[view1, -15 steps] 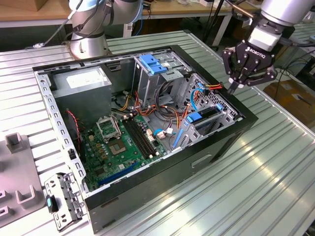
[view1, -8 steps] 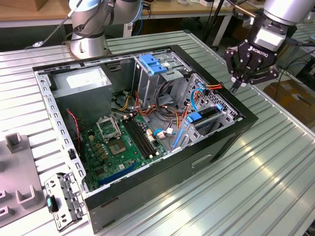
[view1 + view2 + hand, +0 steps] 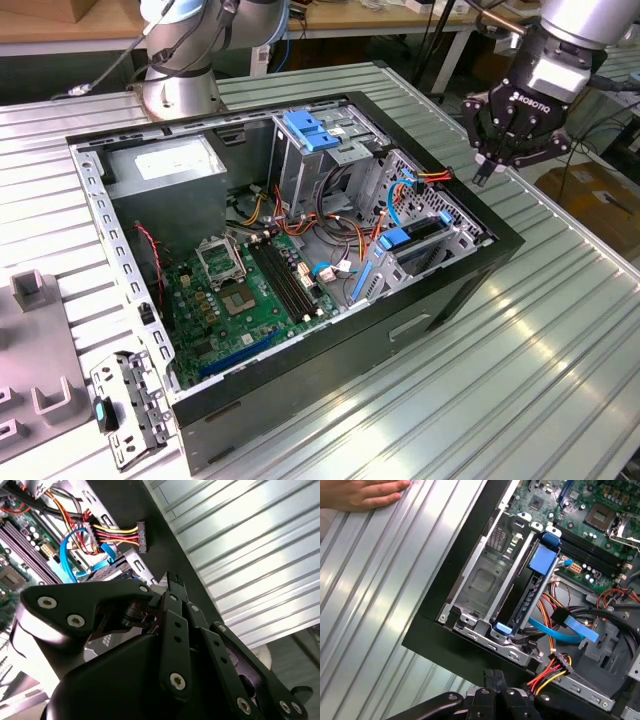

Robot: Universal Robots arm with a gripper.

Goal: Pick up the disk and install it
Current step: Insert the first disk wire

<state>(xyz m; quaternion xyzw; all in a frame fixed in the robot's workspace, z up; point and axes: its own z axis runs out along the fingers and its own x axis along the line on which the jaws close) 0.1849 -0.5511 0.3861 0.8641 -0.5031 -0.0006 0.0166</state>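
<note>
The disk (image 3: 414, 241) stands on edge in the drive bay at the case's corner nearest the exterior view's right. Its blue side rail faces up and its dark body sits down in the slot. In the first wrist view the disk (image 3: 531, 587) lies beside an empty metal slot (image 3: 482, 582). My black gripper (image 3: 484, 173) hangs above the case's rim, just outside that bay and clear of the disk. Both wrist views show the gripper (image 3: 174, 582) (image 3: 492, 676) with its fingers pressed together and nothing between them.
The open computer case (image 3: 470, 275) lies on a ribbed metal table (image 3: 520, 380). Inside are a motherboard (image 3: 250, 290), a tall cage with a blue handle (image 3: 310, 133), a grey box (image 3: 165, 160) and a loose red-yellow power plug (image 3: 560, 661). A person's hand (image 3: 362, 492) rests on the table.
</note>
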